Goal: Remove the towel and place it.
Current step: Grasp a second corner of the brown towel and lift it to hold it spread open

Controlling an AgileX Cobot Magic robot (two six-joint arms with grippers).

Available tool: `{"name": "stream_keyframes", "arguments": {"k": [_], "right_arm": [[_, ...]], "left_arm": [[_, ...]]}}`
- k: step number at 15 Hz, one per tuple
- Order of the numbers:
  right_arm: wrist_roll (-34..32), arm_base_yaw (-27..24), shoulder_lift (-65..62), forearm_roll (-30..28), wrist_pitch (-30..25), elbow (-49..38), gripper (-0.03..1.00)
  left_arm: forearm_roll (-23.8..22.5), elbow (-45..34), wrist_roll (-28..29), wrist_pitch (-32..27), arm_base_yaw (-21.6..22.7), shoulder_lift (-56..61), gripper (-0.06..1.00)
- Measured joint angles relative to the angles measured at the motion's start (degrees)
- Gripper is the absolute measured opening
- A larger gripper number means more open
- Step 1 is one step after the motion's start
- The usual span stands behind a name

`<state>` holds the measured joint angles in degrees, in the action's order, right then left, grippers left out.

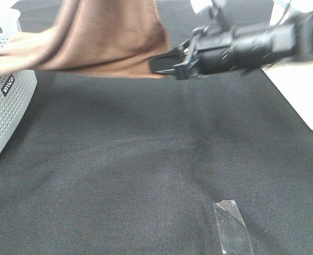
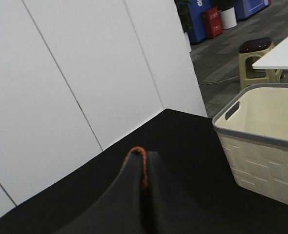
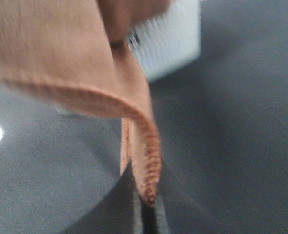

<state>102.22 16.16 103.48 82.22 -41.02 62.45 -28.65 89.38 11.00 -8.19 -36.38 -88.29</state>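
1 towel [image 1: 109, 37]: R pincer [image 1: 157, 64] grips hem, L pincer [image 2: 143, 187] prob. too.

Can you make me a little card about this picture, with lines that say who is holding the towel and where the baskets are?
towel: brown, held up above the black table, one end lying over the grey basket
right end effector: shut on the towel's hem
left end effector: shut, with a thin strip of towel hem between its fingers
grey basket: at the left edge of the table
cream basket: at the right edge of the table
tape: clear strip stuck on the table near the front
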Motion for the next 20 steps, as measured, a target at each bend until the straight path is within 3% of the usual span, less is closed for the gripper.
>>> {"name": "stream_keyframes", "arguments": {"k": [2,4,6,8,9,11,16,20], "right_arm": [[-8.31,0.00,-3.27,-10.43,1.89,1.83,0.00],[-23.89,0.00,-6.47,-30.60,-0.17,9.45,0.00],[-33.92,0.00,-6.93,-48.36,-9.57,20.34,0.00],[-37.41,0.00,-6.93,-60.56,-20.63,31.97,0.00],[-37.76,0.00,-7.05,-63.94,-24.69,37.53,0.00],[-38.33,0.00,-7.10,-66.63,-27.73,46.18,0.00],[-37.24,0.00,-7.10,-77.92,-28.30,59.87,0.00],[-36.90,0.34,-7.28,-91.04,-27.67,61.02,0.00]], "left_arm": [[0.86,1.55,5.16,-1.09,2.01,0.00,0.00],[1.09,2.01,11.69,-1.66,5.04,0.00,0.00],[1.20,3.72,12.66,-2.86,5.21,0.00,0.00],[1.20,6.93,12.72,-3.04,5.21,0.00,0.00],[1.15,8.54,12.78,-3.04,5.21,0.00,0.00],[1.15,9.63,12.83,-2.98,5.21,0.06,0.00],[1.15,15.13,13.06,-3.21,5.50,-1.26,0.00],[4.30,16.44,24.64,-3.21,10.66,-4.13,0.00]]}}
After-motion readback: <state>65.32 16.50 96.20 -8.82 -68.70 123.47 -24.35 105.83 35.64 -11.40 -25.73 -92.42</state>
